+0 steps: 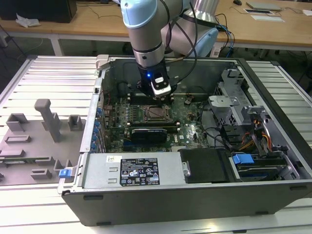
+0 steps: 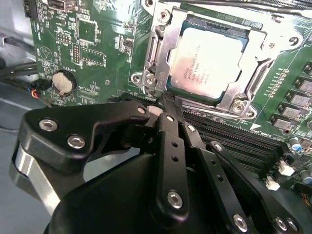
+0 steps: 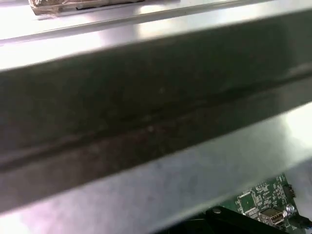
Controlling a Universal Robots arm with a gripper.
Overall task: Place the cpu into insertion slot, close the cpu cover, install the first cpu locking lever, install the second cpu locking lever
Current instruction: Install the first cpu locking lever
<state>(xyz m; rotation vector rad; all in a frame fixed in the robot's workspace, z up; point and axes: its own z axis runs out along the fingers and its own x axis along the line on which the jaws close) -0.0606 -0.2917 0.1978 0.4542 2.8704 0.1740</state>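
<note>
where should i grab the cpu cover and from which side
Pinch the cpu cover by the thin frame edge nearest the memory slots, coming from that side: it lies flat over the cpu, so probably only its rim offers a hold.

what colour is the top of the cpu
The cpu top is pale silvery-beige metal with faint dark print, seen best in the second wrist view.
</note>
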